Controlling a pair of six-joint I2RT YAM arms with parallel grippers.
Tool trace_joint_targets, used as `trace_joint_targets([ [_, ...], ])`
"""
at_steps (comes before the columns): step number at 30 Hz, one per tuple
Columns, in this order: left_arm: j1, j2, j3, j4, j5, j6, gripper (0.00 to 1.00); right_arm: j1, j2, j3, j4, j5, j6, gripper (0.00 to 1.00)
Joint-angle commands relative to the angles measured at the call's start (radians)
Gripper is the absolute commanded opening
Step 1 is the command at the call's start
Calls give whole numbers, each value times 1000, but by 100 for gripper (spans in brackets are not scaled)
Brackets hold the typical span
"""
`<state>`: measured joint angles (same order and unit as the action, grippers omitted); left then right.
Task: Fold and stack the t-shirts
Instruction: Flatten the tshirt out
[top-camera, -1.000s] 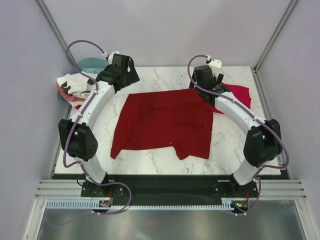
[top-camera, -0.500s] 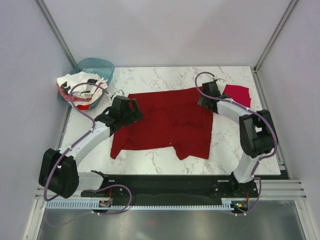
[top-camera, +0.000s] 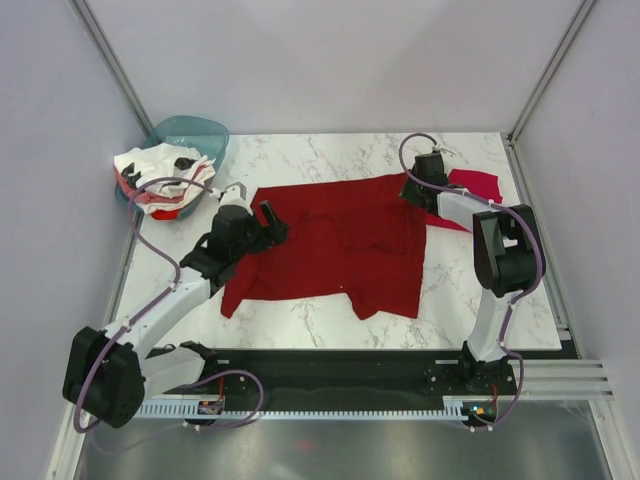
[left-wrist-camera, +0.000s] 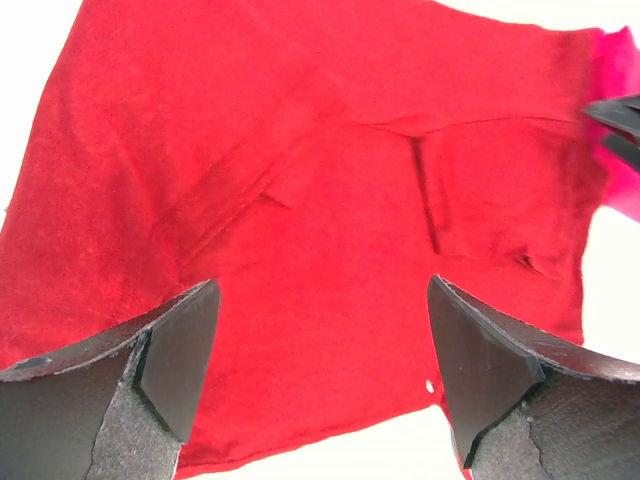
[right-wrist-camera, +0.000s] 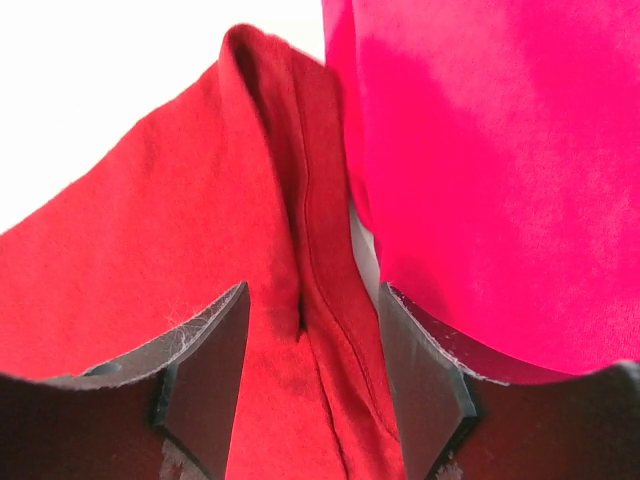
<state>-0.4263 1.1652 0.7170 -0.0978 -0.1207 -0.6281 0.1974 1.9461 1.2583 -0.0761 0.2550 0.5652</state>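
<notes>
**Both jaws apart over the red shirt**

The marble table (top-camera: 300, 150) carries it all. The dark red shirt (top-camera: 330, 250) lies spread across the middle, rumpled and unfolded. The pink shirt (top-camera: 478, 185) sits far right, touching its edge. White shirts (top-camera: 150, 170) heap on the basin (top-camera: 190, 130), far left. My left gripper (left-wrist-camera: 320, 290) hangs over the red shirt's left side, jaws apart, empty. My right gripper (right-wrist-camera: 312, 290) straddles a hem ridge, jaws apart too, placed for a pinch, I judge. Whether my fingertips touch cloth, I can't tell.

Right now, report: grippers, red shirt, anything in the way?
Left gripper open, well above maroon shirt, left side. Right gripper open, straddling its raised far-right hem. Pink shirt abuts that corner.
</notes>
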Motion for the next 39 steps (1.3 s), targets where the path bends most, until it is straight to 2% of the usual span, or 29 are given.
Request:
trace_joint_targets([
  [1, -8, -96, -39, 95, 3, 41, 92, -18, -10, -11, 68, -28, 39, 63],
  [4, -8, -122, -42, 90, 3, 42, 92, -32, -3, -13, 68, -43, 58, 61],
  [11, -8, -111, -39, 89, 10, 42, 92, -95, 66, 18, 62, -118, 94, 42],
  [19, -8, -101, -31, 83, 10, 44, 92, -138, 122, 52, -14, -105, 130, 38],
  [26, -9, -98, -28, 81, 13, 44, 92, -231, 60, -8, -31, -34, 163, 32],
  [29, -8, -98, -27, 79, 15, 45, 92, -230, 21, -23, -33, -7, 147, 33],
  [33, -8, -95, -25, 81, 36, 56, 93, -205, -41, -19, -36, 13, 91, 50],
  [34, -9, -96, -25, 81, 41, 59, 94, -161, -52, -17, -37, 27, 81, 54],
  [39, -9, -65, -18, 83, 46, 73, 95, -107, -154, -46, -47, 99, 42, 57],
])
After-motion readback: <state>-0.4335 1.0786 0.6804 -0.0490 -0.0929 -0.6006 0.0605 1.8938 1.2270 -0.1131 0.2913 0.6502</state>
